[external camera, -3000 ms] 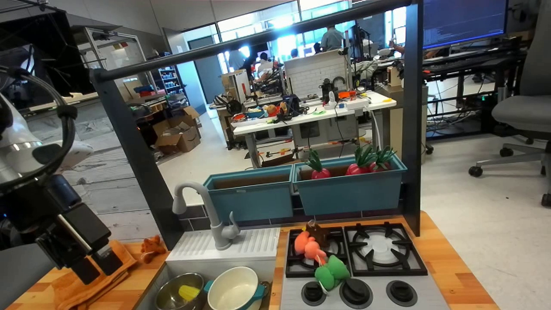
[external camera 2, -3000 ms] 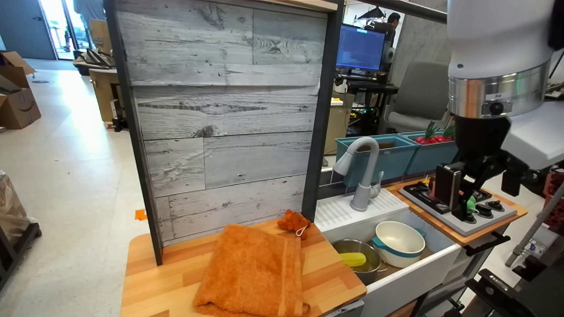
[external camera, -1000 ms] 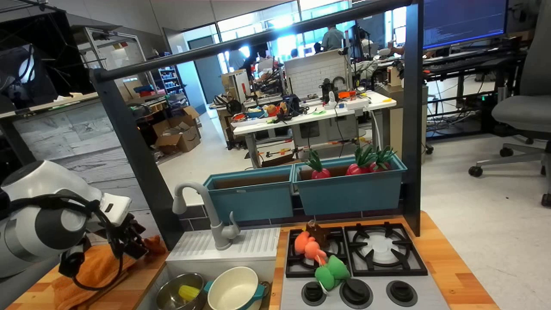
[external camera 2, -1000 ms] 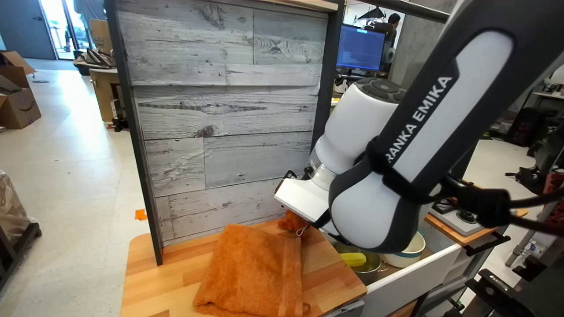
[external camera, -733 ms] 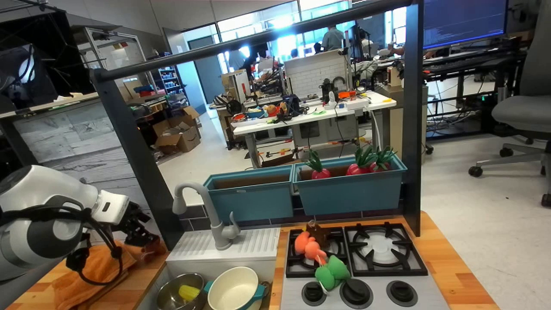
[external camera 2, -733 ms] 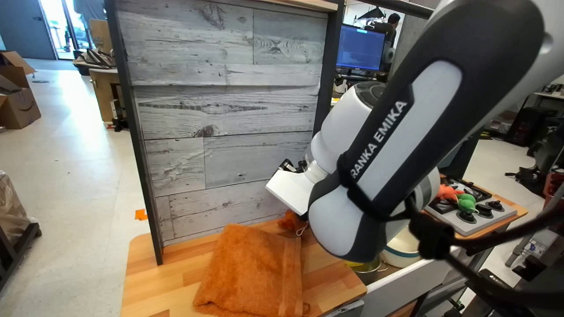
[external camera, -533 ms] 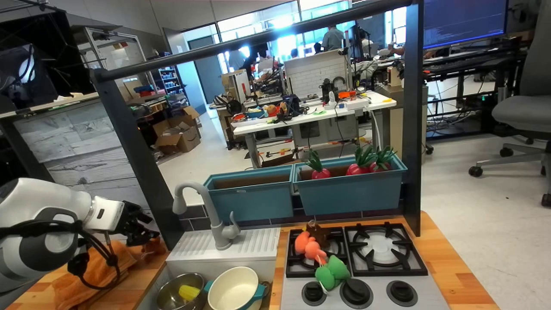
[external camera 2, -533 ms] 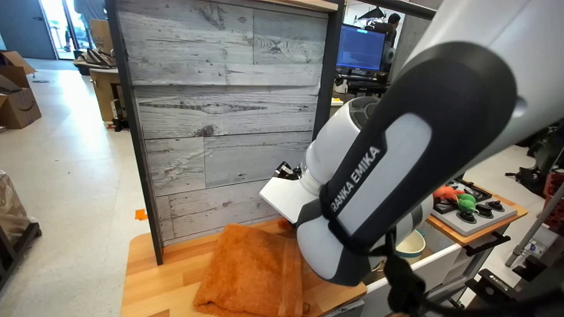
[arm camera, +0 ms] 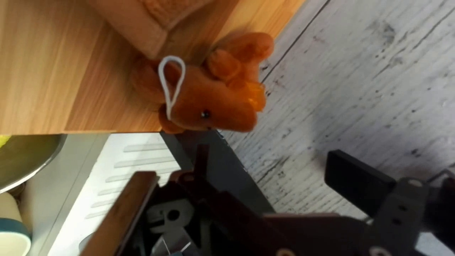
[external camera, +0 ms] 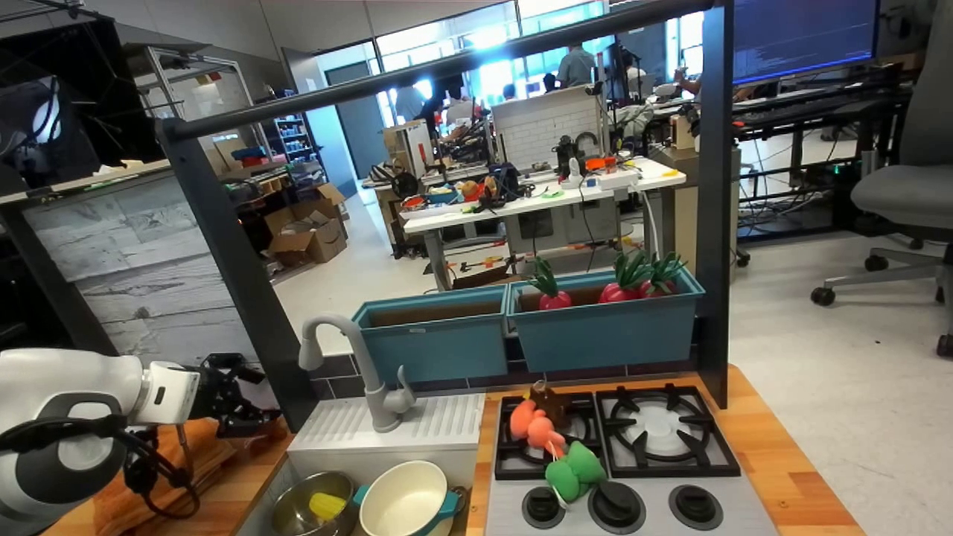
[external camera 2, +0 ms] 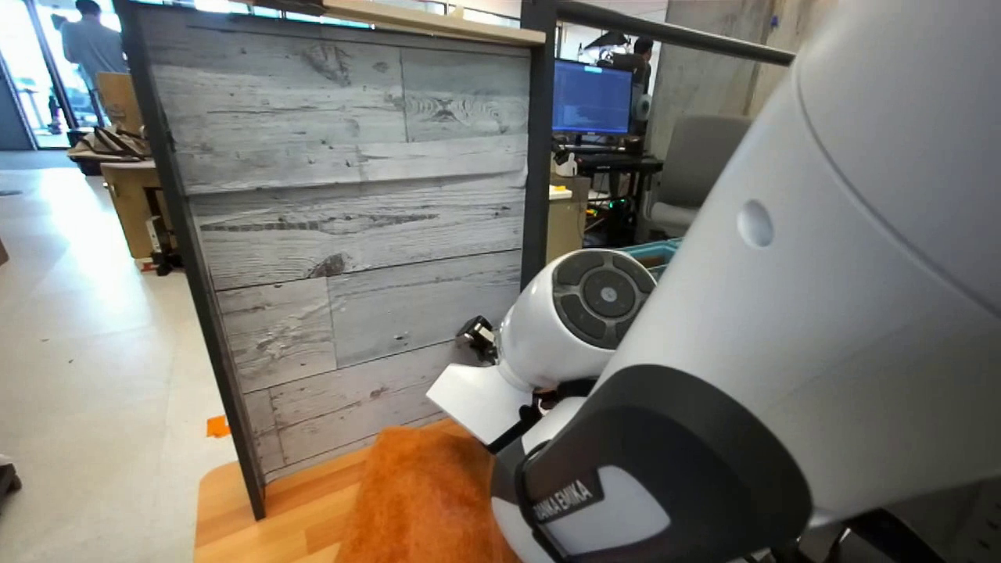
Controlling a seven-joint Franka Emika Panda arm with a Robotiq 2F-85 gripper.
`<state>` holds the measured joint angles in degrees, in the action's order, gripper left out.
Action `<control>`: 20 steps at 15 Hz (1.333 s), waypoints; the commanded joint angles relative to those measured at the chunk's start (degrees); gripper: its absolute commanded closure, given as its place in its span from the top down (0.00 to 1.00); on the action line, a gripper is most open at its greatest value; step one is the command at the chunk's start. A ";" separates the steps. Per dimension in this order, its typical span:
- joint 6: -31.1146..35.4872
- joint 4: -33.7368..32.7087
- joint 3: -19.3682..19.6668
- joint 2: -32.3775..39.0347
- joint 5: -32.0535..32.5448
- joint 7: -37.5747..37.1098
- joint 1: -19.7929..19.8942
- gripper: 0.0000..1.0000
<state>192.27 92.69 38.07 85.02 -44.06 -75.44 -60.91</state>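
- Gripper [external camera: 262, 400]: its jaws stand apart, with nothing between them.
- Plush toy [arm camera: 213, 103]: nearest to the gripper, lying on the wooden counter [arm camera: 35, 71] just past the jaws and, as far as the wrist view shows, apart from them. Rust-orange and fuzzy, it has stubby rounded limbs, one glossy black eye in sight and a brighter orange patch at the head end.
- Handling, by judgement: light, soft, hard to damage, with a nap that should grip well. The thick body behind the head looks the best hold; the thin white cord loop [arm camera: 163, 80] would likely let it swing.
- Orange towel [external camera 2: 426, 500]: on the counter, back from the jaws, partly hidden by the arm [external camera: 67, 432].
- Plank-patterned panel [arm camera: 355, 89]: upright beyond the toy; whether they touch, I cannot tell.
- Off to the gripper's side: a gray faucet [external camera: 383, 413], and a metal pot [external camera: 298, 497] in the sink [external camera: 454, 461].
- Farthest: the cooktop [external camera: 655, 491], bearing a green plush [external camera: 575, 470].
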 commanded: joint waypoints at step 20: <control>-9.96 7.69 -15.50 -21.23 17.53 18.49 17.20 1.00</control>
<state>180.22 100.23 28.08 66.31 -29.89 -58.76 -48.84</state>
